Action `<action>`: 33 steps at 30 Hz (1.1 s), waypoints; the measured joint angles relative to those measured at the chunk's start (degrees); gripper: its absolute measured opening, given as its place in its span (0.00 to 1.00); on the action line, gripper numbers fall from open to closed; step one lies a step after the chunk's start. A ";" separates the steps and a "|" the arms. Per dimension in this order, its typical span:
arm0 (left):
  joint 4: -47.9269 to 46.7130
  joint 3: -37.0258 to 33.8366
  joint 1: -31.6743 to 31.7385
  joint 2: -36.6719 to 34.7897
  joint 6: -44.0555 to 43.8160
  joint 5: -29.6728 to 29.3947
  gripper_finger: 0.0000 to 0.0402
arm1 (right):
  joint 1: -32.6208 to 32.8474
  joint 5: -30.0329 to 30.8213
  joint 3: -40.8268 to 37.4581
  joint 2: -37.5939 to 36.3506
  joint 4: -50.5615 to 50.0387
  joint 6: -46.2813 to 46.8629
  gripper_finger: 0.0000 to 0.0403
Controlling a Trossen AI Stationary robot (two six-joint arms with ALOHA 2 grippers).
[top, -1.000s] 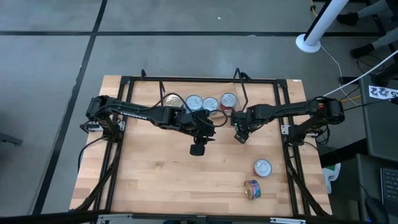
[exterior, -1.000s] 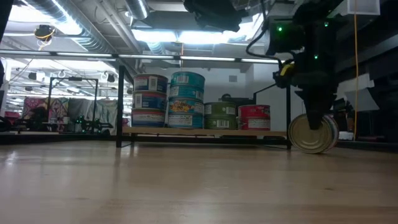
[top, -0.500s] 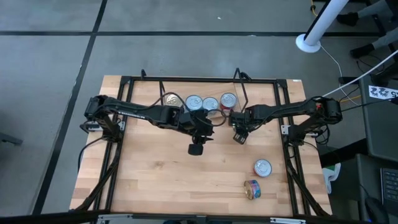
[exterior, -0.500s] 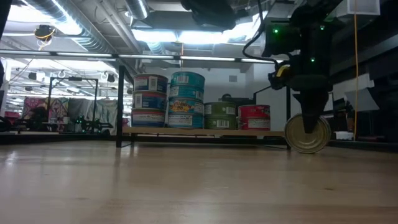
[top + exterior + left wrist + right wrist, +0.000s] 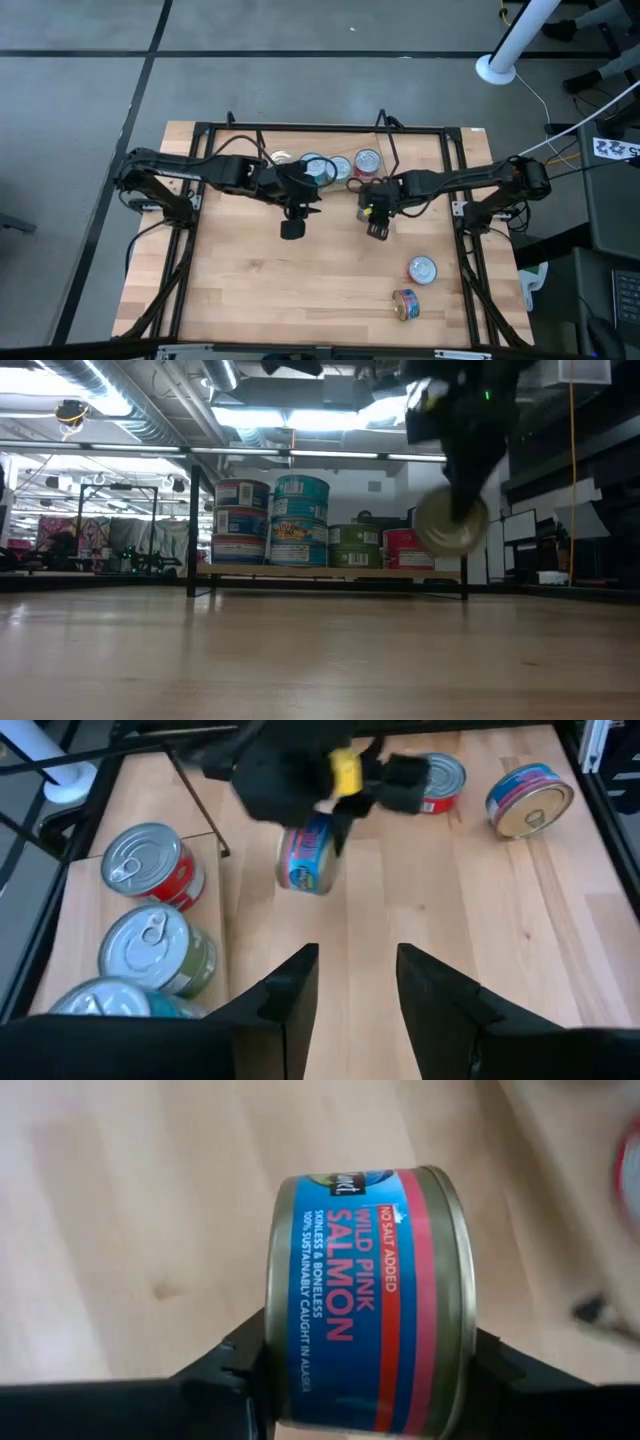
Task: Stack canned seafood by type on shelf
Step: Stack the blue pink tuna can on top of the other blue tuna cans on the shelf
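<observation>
We see the right gripper [image 5: 371,212] clamped on a salmon can [image 5: 365,1300] (held on edge) above the table, the left gripper [image 5: 352,990] hanging open nearby.

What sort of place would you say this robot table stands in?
Probably a lab or industrial workshop: bare ceiling ducts and strip lights run overhead, a grey concrete floor surrounds the wooden table, and loose cables trail beside it.

Lighting even, bright overhead. Ceiling lights [image 5: 300,410] glare in low view. Moving can [image 5: 452,523] motion-blurred there; right wrist background out of focus.
</observation>
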 joint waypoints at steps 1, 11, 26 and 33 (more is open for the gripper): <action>-0.46 0.00 0.00 -0.36 0.03 0.00 0.33 | 0.86 0.73 1.37 -0.02 0.04 -1.21 0.45; -1.35 0.00 -0.04 -0.58 6.36 0.00 0.33 | 9.04 17.12 11.67 -0.06 3.89 -18.43 0.46; 1.39 0.00 -0.04 1.71 12.18 -2.50 0.61 | 10.02 21.29 12.61 -0.08 13.28 -26.35 0.46; 4.67 0.04 -0.04 2.70 14.93 -7.54 0.66 | 10.02 21.74 12.61 -0.08 17.01 -26.27 0.46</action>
